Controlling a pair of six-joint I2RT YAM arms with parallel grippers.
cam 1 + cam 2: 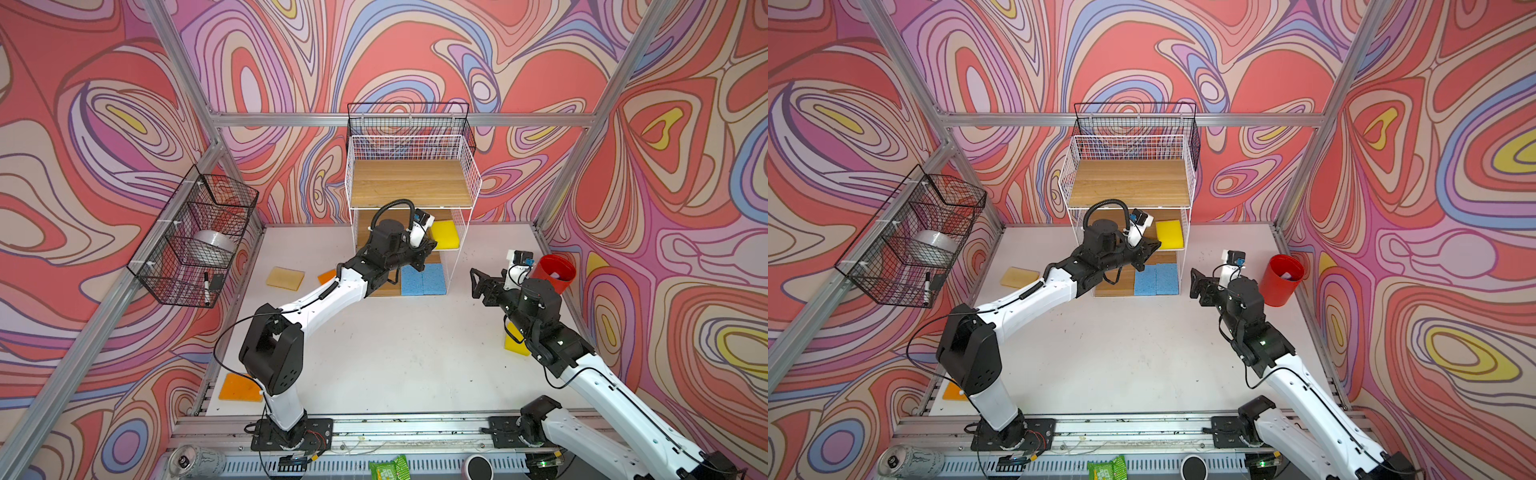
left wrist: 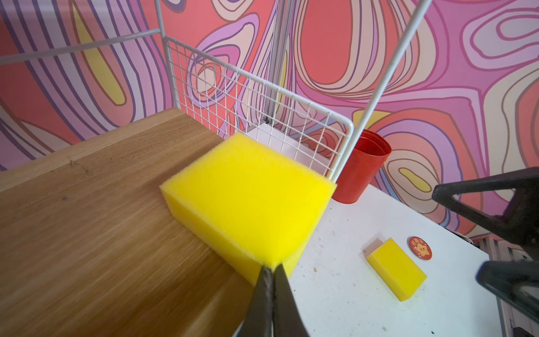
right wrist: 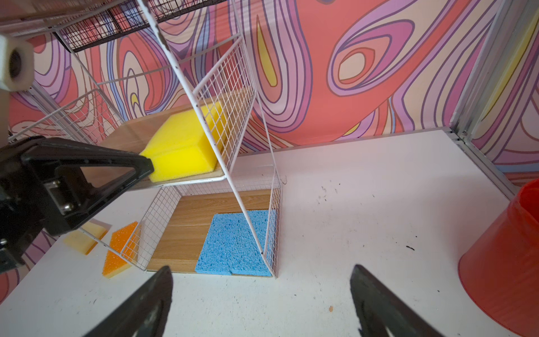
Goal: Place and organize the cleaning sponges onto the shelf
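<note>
My left end effector (image 2: pixel 272 271) is closed tight. Its tips touch the near corner of a yellow sponge (image 2: pixel 248 198), which lies on the middle tier of the shelf (image 1: pixel 415 183) just beside the right wire side. My right end effector (image 1: pixel 478 284) gapes wide and holds nothing (it hovers over the counter (image 1: pixel 395 353)). Two blue sponges (image 1: pixel 423 279) lie side by side on the bottom tier.

At the worktop's (image 1: pixel 395 353) rear edge stands the shelf (image 1: pixel 407 183): single sponge (image 1: pixel 444 235) on middle tier, paired sponges (image 1: pixel 423 279) on bottom tier.
</note>
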